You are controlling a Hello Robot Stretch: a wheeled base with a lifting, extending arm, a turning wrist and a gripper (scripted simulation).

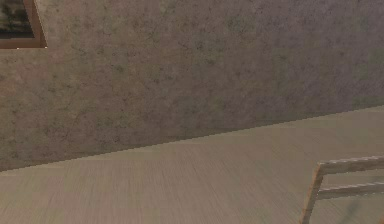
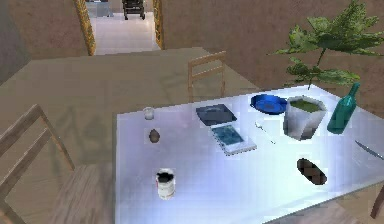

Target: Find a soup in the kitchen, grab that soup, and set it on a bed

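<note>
Arm side view, nearest chair [image 2: 85, 195] cut off beside table [image 2: 200, 165], claw state untellable.

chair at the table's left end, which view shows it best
The arm side view: the wooden chair shows its back rails and seat beside the white table. The forward view catches a bit of pale wooden frame at its bottom right edge, probably the same chair.

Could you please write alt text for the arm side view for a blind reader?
A white table holds a small jar, a glass, two books, a blue plate, a potted plant and a teal bottle. Wooden chairs stand at its left and far sides; a doorway opens beyond.
</note>
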